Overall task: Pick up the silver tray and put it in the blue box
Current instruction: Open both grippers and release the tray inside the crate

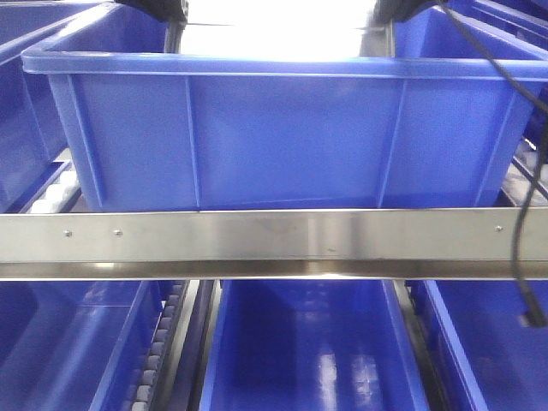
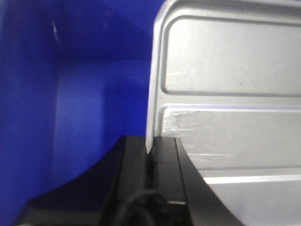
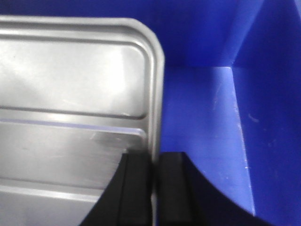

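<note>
The silver tray (image 2: 225, 94) fills the right of the left wrist view, with its rounded corner, raised rim and long ridges showing. My left gripper (image 2: 150, 146) is shut on its left rim. Seen from the right wrist, the same silver tray (image 3: 70, 94) lies at the left, and my right gripper (image 3: 154, 160) is shut on its right rim. Blue box walls and floor (image 3: 207, 122) lie beyond and beside the tray, so it sits within the blue box (image 1: 282, 128). From the front, a bright glare shows above the box rim; both grippers are partly visible there.
A steel rail (image 1: 274, 244) crosses the front view below the box. More blue bins (image 1: 308, 342) sit on the lower level and at the sides. Roller tracks (image 1: 47, 193) run under the box. A black cable (image 1: 518, 214) hangs at the right.
</note>
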Robot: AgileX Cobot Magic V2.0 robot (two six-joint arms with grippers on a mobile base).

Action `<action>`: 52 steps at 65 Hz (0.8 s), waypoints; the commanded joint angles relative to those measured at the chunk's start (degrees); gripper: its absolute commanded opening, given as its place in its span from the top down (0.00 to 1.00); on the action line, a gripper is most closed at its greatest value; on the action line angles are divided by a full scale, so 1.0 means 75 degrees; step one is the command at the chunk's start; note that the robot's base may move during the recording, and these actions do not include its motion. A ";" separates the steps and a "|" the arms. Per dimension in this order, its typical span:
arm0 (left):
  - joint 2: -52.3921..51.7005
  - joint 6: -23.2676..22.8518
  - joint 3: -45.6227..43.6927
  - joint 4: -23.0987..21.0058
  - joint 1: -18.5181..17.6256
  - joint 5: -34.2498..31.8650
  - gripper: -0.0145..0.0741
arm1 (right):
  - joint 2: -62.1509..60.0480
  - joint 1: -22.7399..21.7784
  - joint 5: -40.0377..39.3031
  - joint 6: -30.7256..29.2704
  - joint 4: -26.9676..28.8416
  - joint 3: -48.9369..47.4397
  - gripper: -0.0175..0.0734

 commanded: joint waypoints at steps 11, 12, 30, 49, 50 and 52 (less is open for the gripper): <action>-0.0439 -0.0071 -0.0313 0.0096 0.0210 -0.0567 0.53 | -0.0393 0.0049 -0.0826 -0.0068 -0.0289 -0.0301 0.30; -0.0439 -0.0071 -0.0313 0.0096 0.0228 -0.0510 0.52 | -0.0393 0.0039 -0.0817 -0.0068 -0.0311 -0.0301 0.29; -0.0454 -0.0071 -0.0313 0.0096 0.0344 -0.0333 0.56 | -0.0393 -0.0141 -0.0822 -0.0068 -0.0374 -0.0301 0.32; -0.0621 -0.0071 -0.0313 0.0334 0.0277 -0.0592 0.94 | -0.0566 -0.0084 -0.1208 -0.0068 -0.0374 -0.0301 0.74; -0.0621 -0.0071 -0.0313 0.0377 0.0277 -0.0592 0.94 | -0.0566 -0.0084 -0.1208 -0.0068 -0.0374 -0.0301 0.74; -0.0656 -0.0071 -0.0313 0.0424 0.0277 -0.0539 0.94 | -0.0588 -0.0084 -0.1208 -0.0068 -0.0374 -0.0301 0.74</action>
